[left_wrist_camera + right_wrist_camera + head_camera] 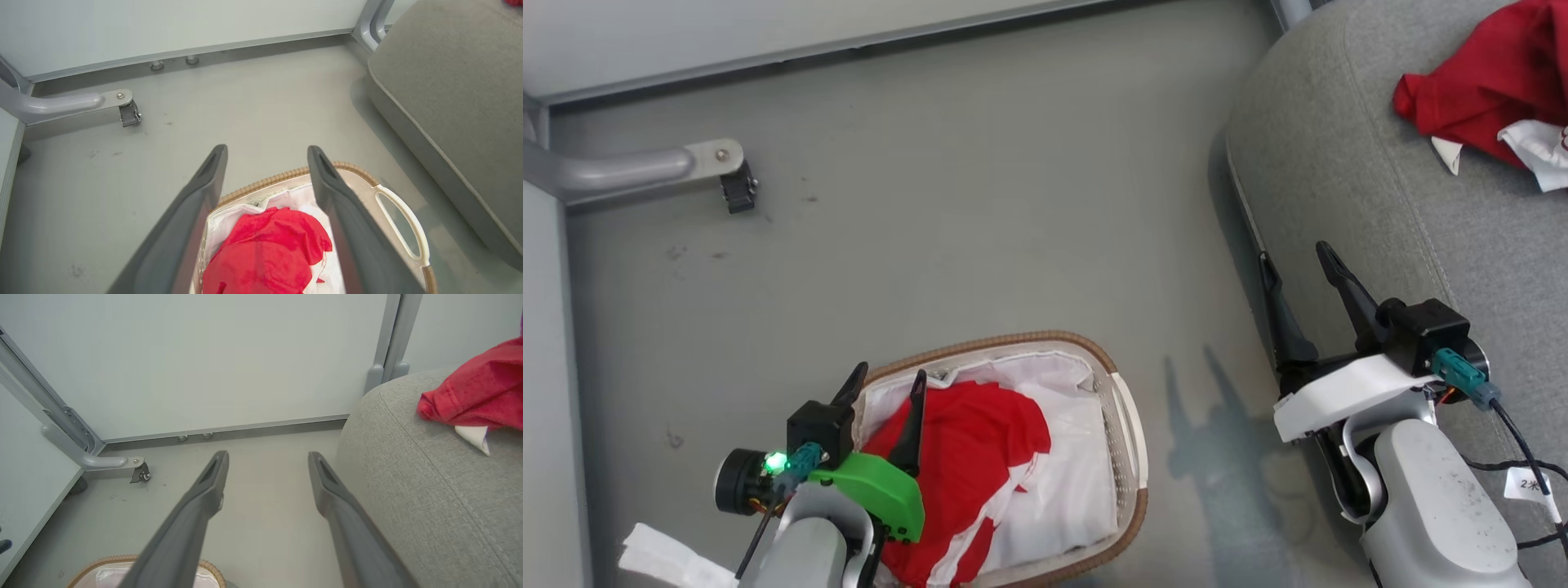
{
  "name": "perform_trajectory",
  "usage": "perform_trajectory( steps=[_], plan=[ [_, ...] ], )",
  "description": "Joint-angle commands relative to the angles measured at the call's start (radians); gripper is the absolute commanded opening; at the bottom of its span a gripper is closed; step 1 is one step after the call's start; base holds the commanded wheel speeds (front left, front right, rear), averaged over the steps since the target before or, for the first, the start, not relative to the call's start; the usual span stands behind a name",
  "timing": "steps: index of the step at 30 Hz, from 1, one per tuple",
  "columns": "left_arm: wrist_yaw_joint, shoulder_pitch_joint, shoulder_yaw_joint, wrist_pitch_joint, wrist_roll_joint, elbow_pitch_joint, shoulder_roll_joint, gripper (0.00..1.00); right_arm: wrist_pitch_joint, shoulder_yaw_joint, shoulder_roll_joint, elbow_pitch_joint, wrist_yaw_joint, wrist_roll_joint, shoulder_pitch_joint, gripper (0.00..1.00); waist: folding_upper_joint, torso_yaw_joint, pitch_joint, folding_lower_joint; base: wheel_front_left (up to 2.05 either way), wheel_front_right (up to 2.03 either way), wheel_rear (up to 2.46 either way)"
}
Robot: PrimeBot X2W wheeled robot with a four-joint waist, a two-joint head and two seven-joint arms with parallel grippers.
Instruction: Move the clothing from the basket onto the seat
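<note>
Hovering above the left end of the basket (pixel 1131 425), the left pincer (pixel 890 374) has its two dark fingers spread apart with nothing between them. They slant forward above the red clothing (pixel 980 441) heaped inside on the white liner cloth (pixel 1070 482). The basket stands on the floor (pixel 931 204), well apart from the seat (pixel 1380 163).

Further right, the right pincer (pixel 1294 253) hangs beside the seat's near edge, its fingers also wide and empty. Another red garment (pixel 1486 82) already lies up near the seat's far right corner.

To my eye, the step in hand is reaching for the piece left in the basket. The next move calls for the left pincer to drop straight into the red heap and close on a good fold of it, keeping clear of the liner and the woven rim, then lift high enough to clear the rim before swinging across to the seat.
</note>
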Motion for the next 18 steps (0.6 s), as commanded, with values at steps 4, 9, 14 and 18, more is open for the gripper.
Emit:
perform_trajectory(
  steps=[4, 9, 14, 18],
  plan=[
    [-0.003, -0.086, -0.058, -0.001, 0.005, 0.096, 0.03, 1.0, 0.0, 0.0, 0.001, 0.001, -0.001, -0.005, -0.027, 1.0, 0.0, -0.064, 0.136, 0.0, 0.0, 0.0, 0.0],
    [-0.003, -0.172, -0.158, -0.001, 0.031, 0.242, 0.058, 1.0, 0.0, -0.005, 0.006, -0.003, -0.001, -0.007, -0.043, 1.0, 0.0, -0.082, 0.196, 0.0, 0.0, 0.0, 0.0],
    [-0.003, -0.241, -0.253, -0.001, 0.084, 0.346, 0.081, 1.0, 0.0, 0.01, 0.009, -0.007, -0.001, 0.004, -0.061, 1.0, 0.0, -0.102, 0.247, 0.0, 0.0, 0.0, 0.0],
    [-0.003, -0.299, -0.33, -0.001, 0.112, 0.431, 0.09, 1.0, 0.0, 0.029, 0.011, -0.019, -0.001, 0.011, -0.072, 1.0, 0.0, -0.123, 0.283, 0.0, 0.0, 0.0, 0.0]
  ],
)
